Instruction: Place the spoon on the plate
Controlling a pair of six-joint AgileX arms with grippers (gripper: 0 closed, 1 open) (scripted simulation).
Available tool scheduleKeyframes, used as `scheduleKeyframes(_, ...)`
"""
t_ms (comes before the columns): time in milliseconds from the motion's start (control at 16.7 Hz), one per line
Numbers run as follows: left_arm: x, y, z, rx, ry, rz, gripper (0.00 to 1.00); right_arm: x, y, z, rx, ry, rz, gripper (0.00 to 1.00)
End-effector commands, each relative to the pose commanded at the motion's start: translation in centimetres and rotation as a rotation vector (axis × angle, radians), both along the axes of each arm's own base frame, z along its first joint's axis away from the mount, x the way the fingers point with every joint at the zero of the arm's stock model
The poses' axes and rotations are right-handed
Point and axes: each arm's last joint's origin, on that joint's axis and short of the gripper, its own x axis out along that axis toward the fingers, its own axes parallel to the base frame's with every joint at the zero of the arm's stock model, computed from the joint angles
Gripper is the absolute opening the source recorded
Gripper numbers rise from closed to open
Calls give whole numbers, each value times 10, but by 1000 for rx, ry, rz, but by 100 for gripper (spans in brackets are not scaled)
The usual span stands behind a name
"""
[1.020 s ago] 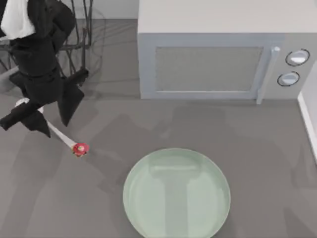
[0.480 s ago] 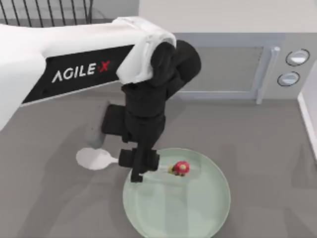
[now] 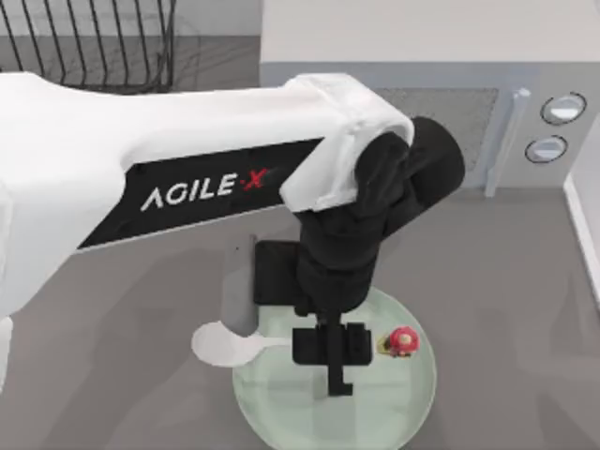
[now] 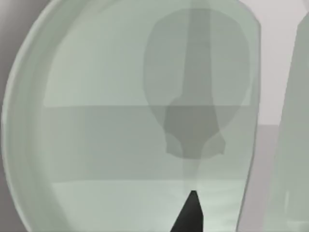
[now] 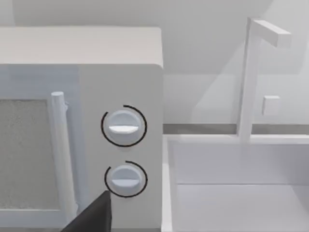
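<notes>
My left arm reaches in from the left, and its gripper [image 3: 333, 361] hangs over the pale-green plate [image 3: 281, 403], shut on the white spoon [image 3: 223, 344] around the middle of the handle. The spoon lies level across the plate. Its bowl sticks out past the plate's left rim, and its red-pink knob [image 3: 401, 341] is over the plate's right half. I cannot tell whether the spoon touches the plate. The left wrist view looks down onto the plate [image 4: 96, 96], with one dark fingertip [image 4: 190, 212] and a grey shadow on the glass.
A grey microwave [image 3: 525, 103] stands right behind the plate, its two dials [image 5: 123, 126] showing in the right wrist view beside a white basin [image 5: 231, 193]. A black wire rack [image 3: 94, 42] sits at the back left. The white basin edge [image 3: 586, 216] borders the table's right side.
The left arm has carried the spoon from the left of the table rightward over the plate. In the last half second, the knob moved from the plate's middle to its right half.
</notes>
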Motion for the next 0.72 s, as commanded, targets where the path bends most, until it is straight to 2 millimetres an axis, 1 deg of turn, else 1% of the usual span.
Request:
scheduleKeyframes(360,1,1,-2,1,6,0,0,0,0,0,0,0,0,100)
scheduleKeyframes(720,-9,-10,-3,-57,12,-34,0,0,0,0,0,0,0,100)
